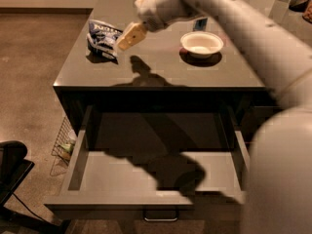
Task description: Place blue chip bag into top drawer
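- blue chip bag (103, 37) is sitting on the table (161, 72), far-left part of the top, well clear of the drawer
- it's crumpled, so the long axis is hard to call, but it looks like it runs roughly far-left to near-right, with the white-lettered end toward the far side
- top drawer (78, 165) is pulled out on the near side under the table top; all you see inside is its flat pale floor with the arm's shadow across the middle, and the bar handle (160, 217) is on the front
- gripper (125, 41) hangs over the table just right of the bag, angled down toward it; honestly can't tell if the jaws are apart or together, or whether they touch the bag
- white bowl (202, 44) sits further right on the table, with only its pale inside showing
- wire basket (62, 145) is on the floor left of the drawer, with something in it I can't make out
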Action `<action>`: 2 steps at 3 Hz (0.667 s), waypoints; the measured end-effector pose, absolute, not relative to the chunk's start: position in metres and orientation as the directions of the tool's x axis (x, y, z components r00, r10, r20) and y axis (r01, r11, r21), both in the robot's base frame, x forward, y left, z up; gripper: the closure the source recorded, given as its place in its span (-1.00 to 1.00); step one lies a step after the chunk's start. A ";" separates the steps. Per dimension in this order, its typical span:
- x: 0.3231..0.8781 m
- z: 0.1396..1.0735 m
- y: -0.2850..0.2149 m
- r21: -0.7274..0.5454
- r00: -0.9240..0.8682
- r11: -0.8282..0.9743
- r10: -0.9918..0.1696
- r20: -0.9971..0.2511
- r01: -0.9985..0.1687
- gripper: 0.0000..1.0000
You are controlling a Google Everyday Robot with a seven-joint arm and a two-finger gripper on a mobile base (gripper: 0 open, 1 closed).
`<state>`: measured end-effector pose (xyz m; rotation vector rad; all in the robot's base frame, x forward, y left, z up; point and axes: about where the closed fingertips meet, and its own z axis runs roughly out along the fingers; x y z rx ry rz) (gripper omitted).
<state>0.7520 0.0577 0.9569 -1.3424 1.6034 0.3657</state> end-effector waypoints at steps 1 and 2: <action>0.785 0.922 0.117 -0.323 0.097 0.283 -0.599 -0.795 -0.903 -1.00; 0.800 0.886 0.158 -0.291 0.080 0.248 -0.620 -0.780 -0.924 -0.72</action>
